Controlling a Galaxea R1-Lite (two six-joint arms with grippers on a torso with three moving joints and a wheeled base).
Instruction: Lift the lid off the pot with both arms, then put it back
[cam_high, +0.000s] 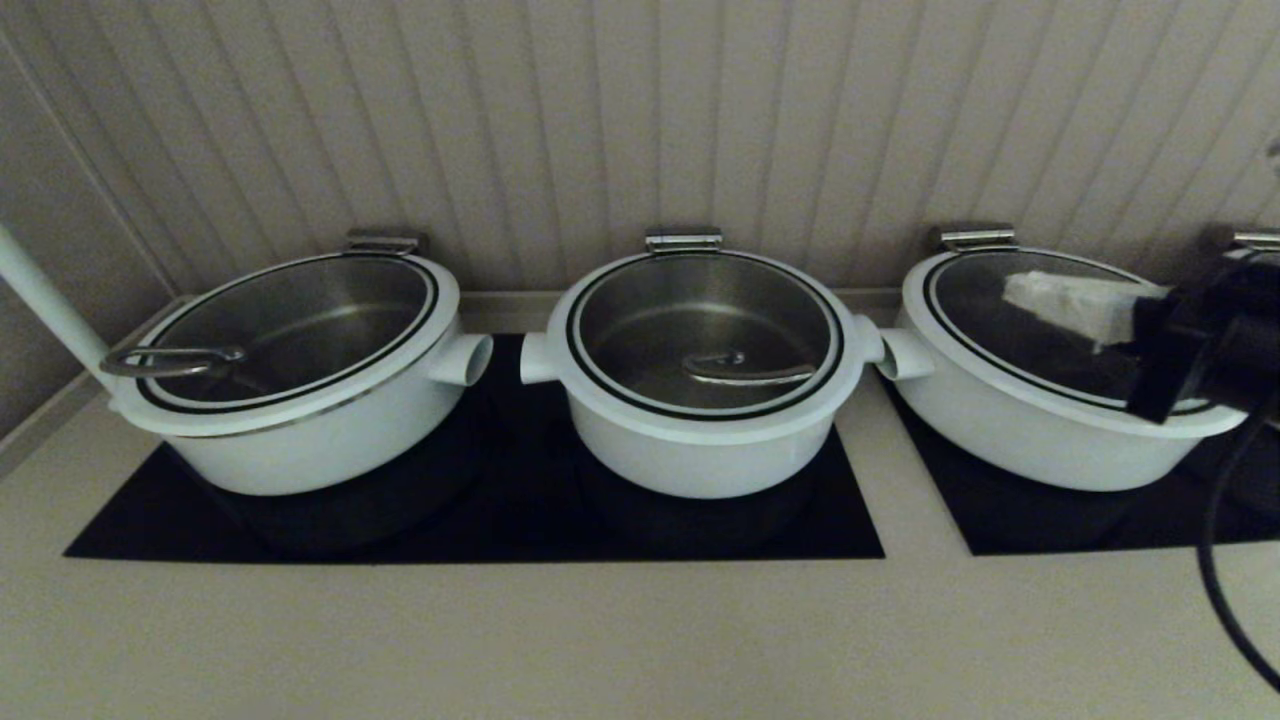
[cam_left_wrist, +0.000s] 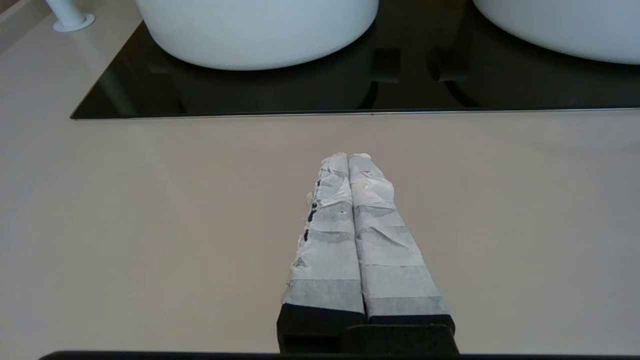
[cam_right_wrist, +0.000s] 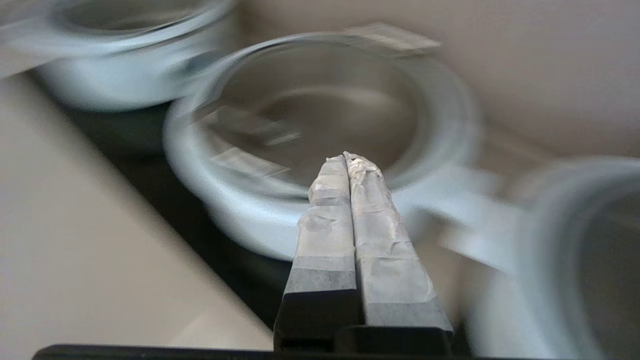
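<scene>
The pot (cam_high: 700, 450) is the middle one of three, round and white, with a short stub at each side and a steel hinge bracket (cam_high: 683, 240) behind. Its glass lid (cam_high: 700, 310) lies flat on it, the steel handle (cam_high: 750, 373) toward the front. My right gripper (cam_high: 1012, 288) hovers shut and empty over the right-hand pot, pointing toward the middle pot (cam_right_wrist: 240, 210); in the right wrist view the gripper (cam_right_wrist: 348, 157) overlaps the rim and the glass. Out of the head view, my left gripper (cam_left_wrist: 348, 156) is shut and empty, low over the beige counter before the cooktop.
A wider white pot (cam_high: 300, 430) stands left and another (cam_high: 1040, 440) right, both lidded, on black cooktop panels (cam_high: 470, 520). A white pole (cam_high: 45, 300) rises at the far left. Ribbed wall close behind. The beige counter (cam_high: 600, 640) runs along the front.
</scene>
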